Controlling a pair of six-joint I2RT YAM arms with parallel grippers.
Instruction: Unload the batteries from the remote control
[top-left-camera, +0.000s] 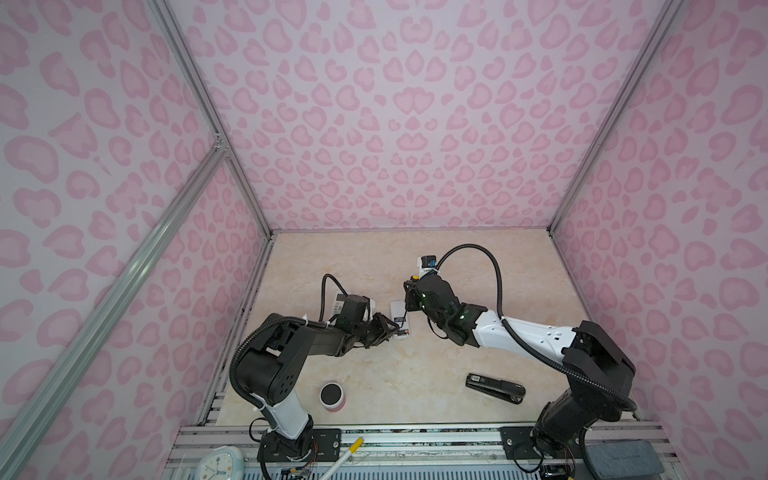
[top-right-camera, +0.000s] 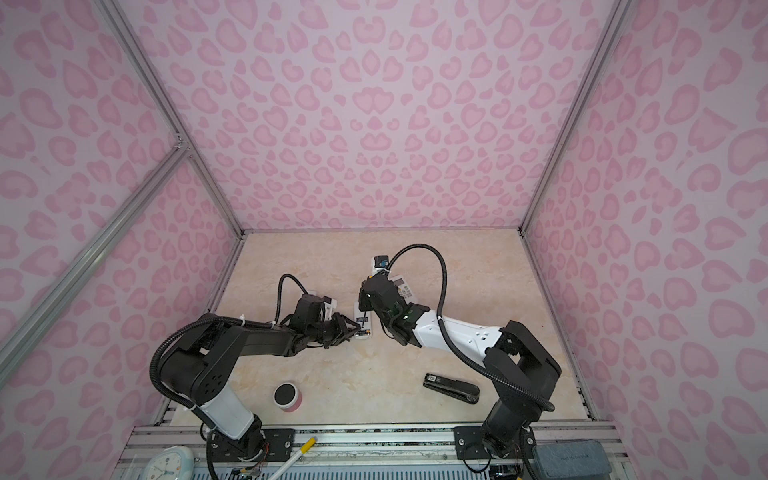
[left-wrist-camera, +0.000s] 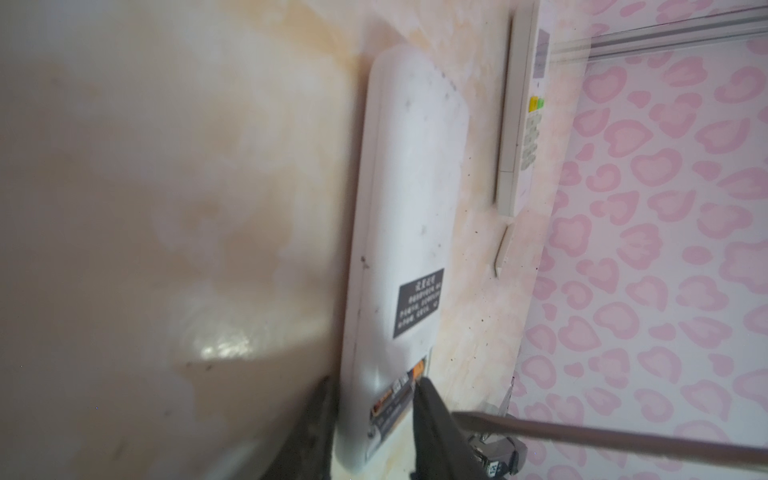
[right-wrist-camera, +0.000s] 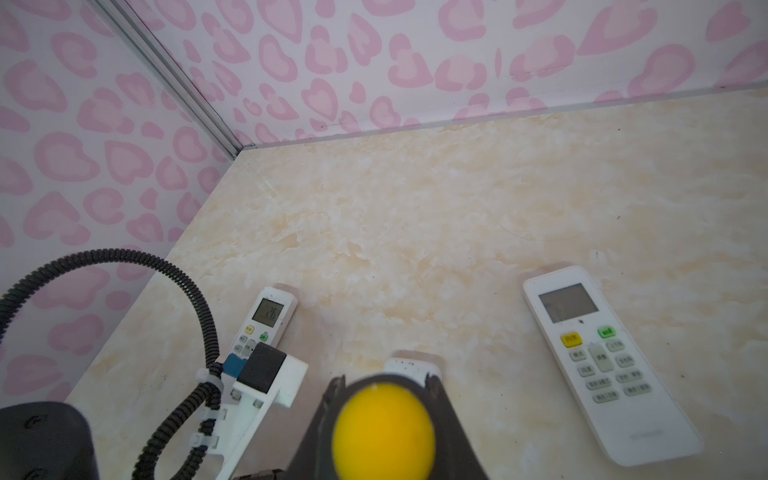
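Left wrist view puts the batteries (left-wrist-camera: 397, 392), seemingly two, exposed at the end of the face-down remote (left-wrist-camera: 409, 187) that the left gripper (left-wrist-camera: 376, 386) straddles, jaws parted, grip unclear. The remote's length runs straight away from it. The right gripper (right-wrist-camera: 385, 384) clamps one screwdriver (left-wrist-camera: 602, 436), tip alongside the batteries. Two spare remotes (right-wrist-camera: 602, 374) lie apart.

Bare beige marble worktop (top-left-camera: 374, 253) runs along the far edge and in the near middle, between a black-topped pink-and-white can (top-left-camera: 332, 397) at left and a black stapler (top-left-camera: 494, 387) at right. The left arm (top-left-camera: 316, 340) and right arm (top-left-camera: 519, 332) crowd the centre over a white remote (top-left-camera: 397, 309).
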